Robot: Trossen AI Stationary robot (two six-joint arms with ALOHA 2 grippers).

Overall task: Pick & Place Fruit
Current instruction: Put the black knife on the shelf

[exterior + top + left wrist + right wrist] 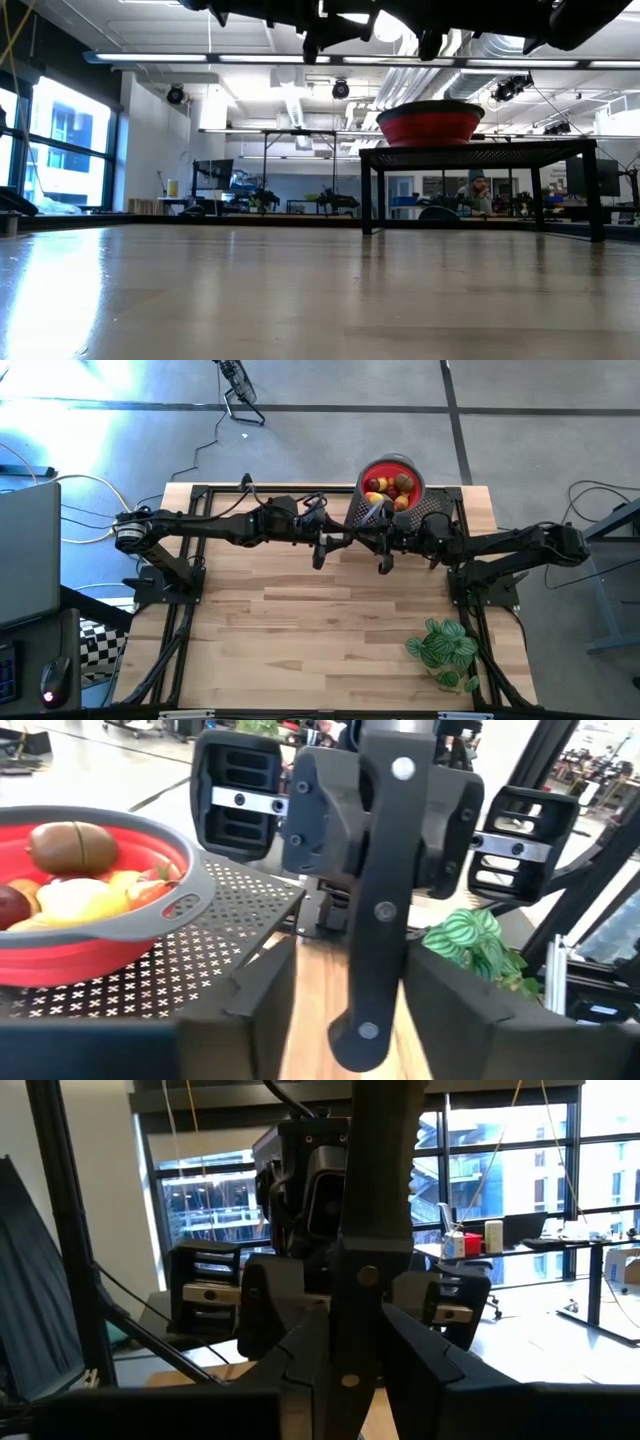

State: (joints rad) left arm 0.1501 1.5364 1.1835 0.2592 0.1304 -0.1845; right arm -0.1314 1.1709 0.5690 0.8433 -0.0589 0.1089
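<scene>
The fruit [80, 890], brown, yellow and red pieces, lies in a red bowl [390, 482] on a black perforated stand [432, 510] at the table's far side. High over the table's middle my two grippers face each other, both level. Between them stands a dark knife handle with rivets [384, 910], butt end down. The blade runs out of both wrist views. My right gripper [355, 1320] is shut on the handle. My left gripper [348, 950] is open, with one finger on either side of the handle's lower part and bare table showing in the gap. My right gripper pinches the knife's riveted handle [350, 1355] between its two fingers [305, 1350]. It comes in level from the table's right, and the fingers lie across the handle. The knife stands about upright, butt end down, lifted well clear of the table.
A green leafy plant [445, 650] stands at the near right of the table. The stand with the bowl [430, 122] rises at the far right on thin black legs [366, 195]. The light wooden tabletop [300, 620] lies below both arms.
</scene>
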